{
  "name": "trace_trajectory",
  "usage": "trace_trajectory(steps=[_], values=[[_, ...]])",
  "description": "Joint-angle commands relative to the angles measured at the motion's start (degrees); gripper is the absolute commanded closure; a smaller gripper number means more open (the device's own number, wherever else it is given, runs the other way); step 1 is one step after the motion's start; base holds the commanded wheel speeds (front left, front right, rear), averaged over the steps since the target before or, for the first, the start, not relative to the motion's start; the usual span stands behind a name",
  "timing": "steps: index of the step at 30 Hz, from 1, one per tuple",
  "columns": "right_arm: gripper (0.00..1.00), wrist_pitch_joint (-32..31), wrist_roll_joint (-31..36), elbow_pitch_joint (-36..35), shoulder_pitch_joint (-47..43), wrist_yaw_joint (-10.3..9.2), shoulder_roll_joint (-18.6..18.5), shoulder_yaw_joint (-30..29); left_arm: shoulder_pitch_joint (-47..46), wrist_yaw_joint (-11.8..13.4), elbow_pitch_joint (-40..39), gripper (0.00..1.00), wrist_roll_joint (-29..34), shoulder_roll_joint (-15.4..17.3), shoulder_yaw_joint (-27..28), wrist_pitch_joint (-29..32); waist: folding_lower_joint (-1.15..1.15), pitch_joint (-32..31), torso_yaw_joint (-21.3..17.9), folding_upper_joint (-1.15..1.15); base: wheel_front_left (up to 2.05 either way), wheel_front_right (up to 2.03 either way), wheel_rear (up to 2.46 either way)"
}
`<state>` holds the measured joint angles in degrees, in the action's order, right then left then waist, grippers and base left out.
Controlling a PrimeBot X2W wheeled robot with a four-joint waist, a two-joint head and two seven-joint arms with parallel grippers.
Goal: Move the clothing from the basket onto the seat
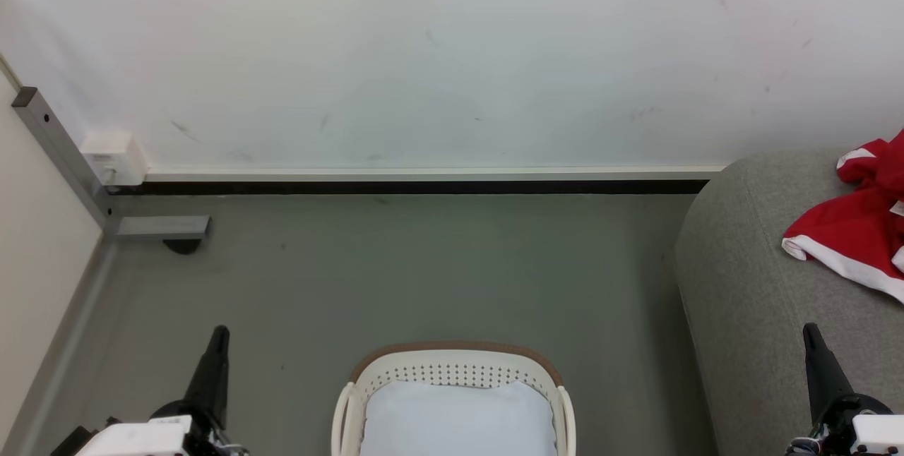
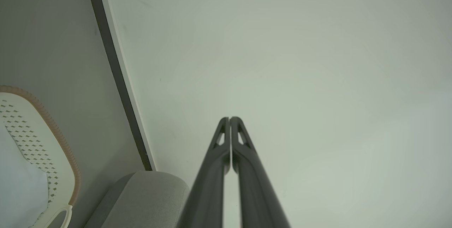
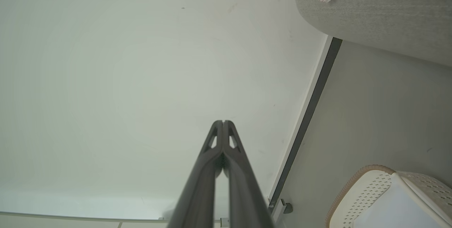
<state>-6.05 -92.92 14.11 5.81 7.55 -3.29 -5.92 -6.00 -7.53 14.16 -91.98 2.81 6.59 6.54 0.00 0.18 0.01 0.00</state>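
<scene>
You are looking at the red and white clothing [image 1: 851, 230] lying on the grey sofa [image 1: 748, 286] at your right, while the basket [image 1: 455, 350] is sitting on the floor [image 1: 424, 265] between your arms, holding a pale pad [image 1: 455, 417]. Your left gripper [image 2: 230, 119] and right gripper [image 3: 223, 122] are each pressing their fingers together, gripping nothing. A small white box [image 1: 113, 158] on the wall [image 1: 452, 54] is carrying a label too small to read.

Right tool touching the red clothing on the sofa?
Apart. Head view: bare grey sofa lies between the right tool and the red clothing.
</scene>
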Motion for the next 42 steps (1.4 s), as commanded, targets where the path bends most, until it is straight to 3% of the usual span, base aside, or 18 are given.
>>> trace_trajectory(steps=[1,42], values=[[1.00,-0.2,0.1,-0.3,0.7,-0.12,-0.1,-0.2,-0.5,-0.1,-0.2,1.00,-0.8,0.1,0.1,0.2,0.00,0.0,0.0,0.00,0.00,0.00,0.00],[1.00,-0.4,0.4,-0.2,0.7,-0.12,0.2,-0.5,-0.5,-0.1,-0.2,1.00,-0.8,0.1,0.1,0.2,0.00,0.0,0.0,0.00,0.00,0.00,0.00]])
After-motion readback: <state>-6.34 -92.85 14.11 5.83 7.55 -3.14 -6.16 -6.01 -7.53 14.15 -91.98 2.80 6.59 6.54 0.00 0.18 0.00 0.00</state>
